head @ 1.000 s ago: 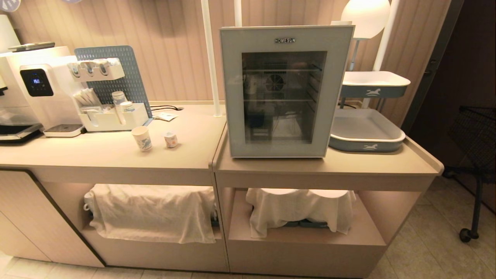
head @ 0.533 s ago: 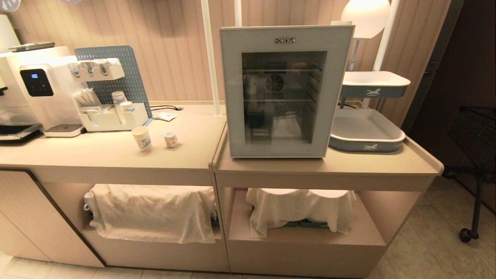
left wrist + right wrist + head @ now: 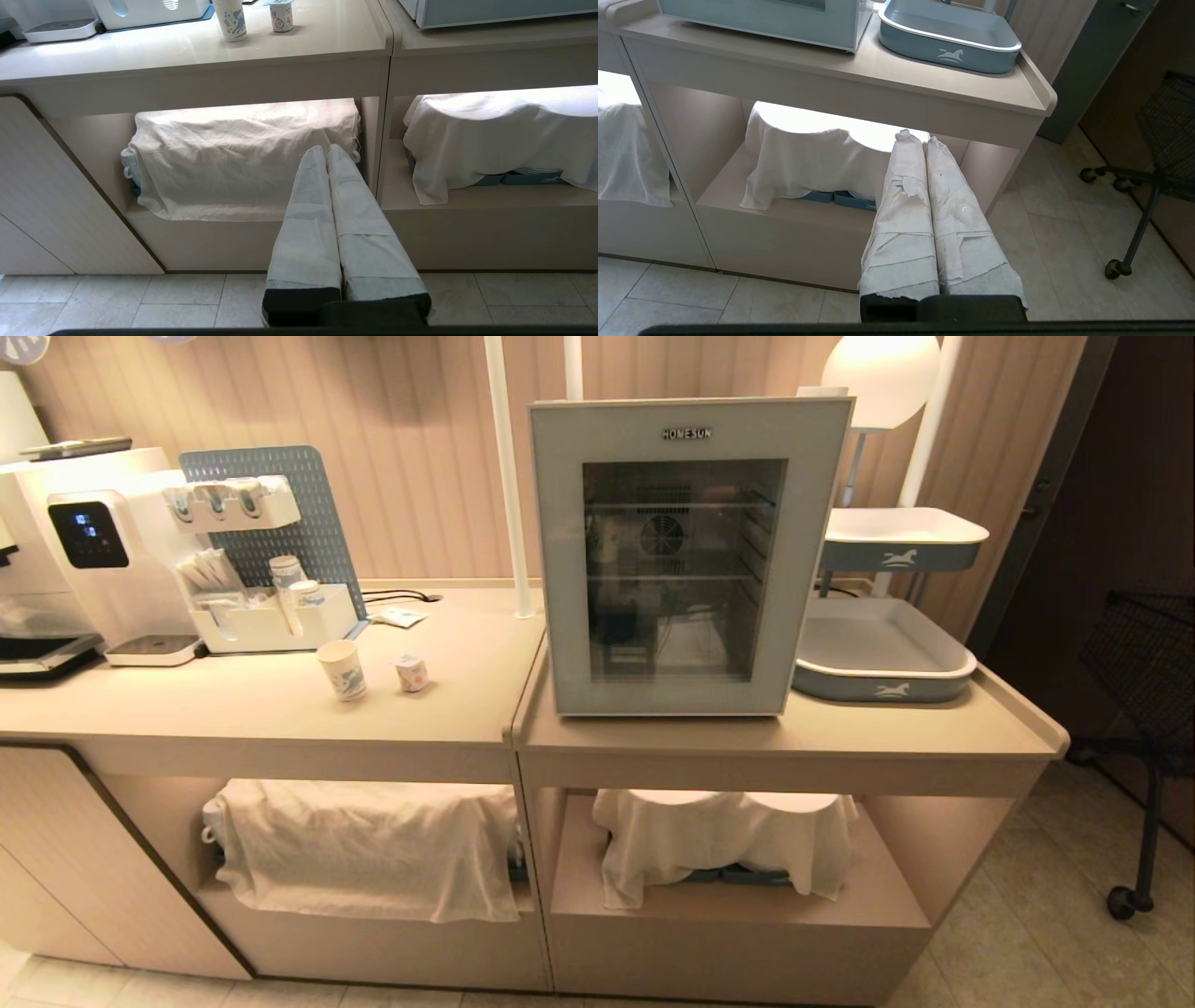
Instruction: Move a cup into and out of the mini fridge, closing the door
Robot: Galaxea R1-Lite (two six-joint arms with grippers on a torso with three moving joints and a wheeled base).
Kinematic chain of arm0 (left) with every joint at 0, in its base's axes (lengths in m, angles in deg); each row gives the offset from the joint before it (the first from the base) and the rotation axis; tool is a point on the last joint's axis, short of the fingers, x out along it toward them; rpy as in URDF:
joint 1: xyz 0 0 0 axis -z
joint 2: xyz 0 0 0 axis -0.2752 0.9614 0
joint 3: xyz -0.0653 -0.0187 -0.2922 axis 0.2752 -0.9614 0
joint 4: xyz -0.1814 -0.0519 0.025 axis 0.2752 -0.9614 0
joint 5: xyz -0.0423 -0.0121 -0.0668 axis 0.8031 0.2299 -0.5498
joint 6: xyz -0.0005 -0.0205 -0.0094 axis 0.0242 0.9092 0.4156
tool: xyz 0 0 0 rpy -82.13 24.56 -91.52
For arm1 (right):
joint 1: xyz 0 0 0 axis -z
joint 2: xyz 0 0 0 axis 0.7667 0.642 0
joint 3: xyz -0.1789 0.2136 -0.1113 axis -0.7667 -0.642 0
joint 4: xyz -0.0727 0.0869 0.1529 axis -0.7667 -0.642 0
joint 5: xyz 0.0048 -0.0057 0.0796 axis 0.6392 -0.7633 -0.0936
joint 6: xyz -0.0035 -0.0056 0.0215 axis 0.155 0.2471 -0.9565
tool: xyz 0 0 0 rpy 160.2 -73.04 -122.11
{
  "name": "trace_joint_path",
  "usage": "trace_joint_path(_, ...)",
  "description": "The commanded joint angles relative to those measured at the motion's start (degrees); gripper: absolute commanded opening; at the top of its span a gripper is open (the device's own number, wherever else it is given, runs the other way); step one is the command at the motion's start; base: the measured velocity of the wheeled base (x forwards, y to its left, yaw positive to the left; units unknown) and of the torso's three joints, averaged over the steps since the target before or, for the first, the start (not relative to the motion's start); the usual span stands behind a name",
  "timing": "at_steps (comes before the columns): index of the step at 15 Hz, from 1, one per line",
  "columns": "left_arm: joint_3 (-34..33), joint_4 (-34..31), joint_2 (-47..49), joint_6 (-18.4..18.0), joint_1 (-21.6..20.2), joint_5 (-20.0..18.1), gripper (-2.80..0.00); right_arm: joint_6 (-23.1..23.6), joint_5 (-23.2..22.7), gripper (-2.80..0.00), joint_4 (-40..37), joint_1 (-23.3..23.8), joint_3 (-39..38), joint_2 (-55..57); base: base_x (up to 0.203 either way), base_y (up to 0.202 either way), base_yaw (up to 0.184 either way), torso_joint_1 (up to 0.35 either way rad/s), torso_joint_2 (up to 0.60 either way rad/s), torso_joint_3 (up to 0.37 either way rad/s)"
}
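The cup (image 3: 343, 669), white paper with a blue horse print, stands upright on the left counter; it also shows in the left wrist view as the cup (image 3: 230, 20). The mini fridge (image 3: 686, 556) sits on the right counter with its door (image 3: 560, 569) shut, wire shelves visible through the dark glass. Neither arm is in the head view. My left gripper (image 3: 325, 150) is shut and empty, hanging low in front of the left open shelf. My right gripper (image 3: 919, 137) is shut and empty, low before the right open shelf.
A small foil-lidded tub (image 3: 411, 672) stands just right of the cup. A white water dispenser (image 3: 93, 551) and an organiser rack (image 3: 266, 616) line the back left. A blue-grey tray (image 3: 882, 653) lies right of the fridge. Cloth-covered items (image 3: 373, 845) fill the lower shelves. A wheeled cart (image 3: 1144, 709) stands far right.
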State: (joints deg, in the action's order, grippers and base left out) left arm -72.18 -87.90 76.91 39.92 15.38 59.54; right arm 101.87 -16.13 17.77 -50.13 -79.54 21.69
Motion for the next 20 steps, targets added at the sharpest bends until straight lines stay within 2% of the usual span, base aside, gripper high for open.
trace_joint_path(1, 0.00, -0.02, 0.00, -0.04, -0.02, 0.01, -2.80, 0.07, 0.02, -2.80, -0.02, -0.01, -0.05, 0.01, 0.000, 0.000, 0.000, 0.000, 0.00, 0.000)
trace_joint_path(20, 0.00, -0.02, 0.00, -0.04, -0.02, 0.01, -2.80, 0.22, -0.07, -2.80, -0.02, -0.01, -0.08, 0.01, 0.000, 0.000, 0.000, 0.000, 0.00, 0.000)
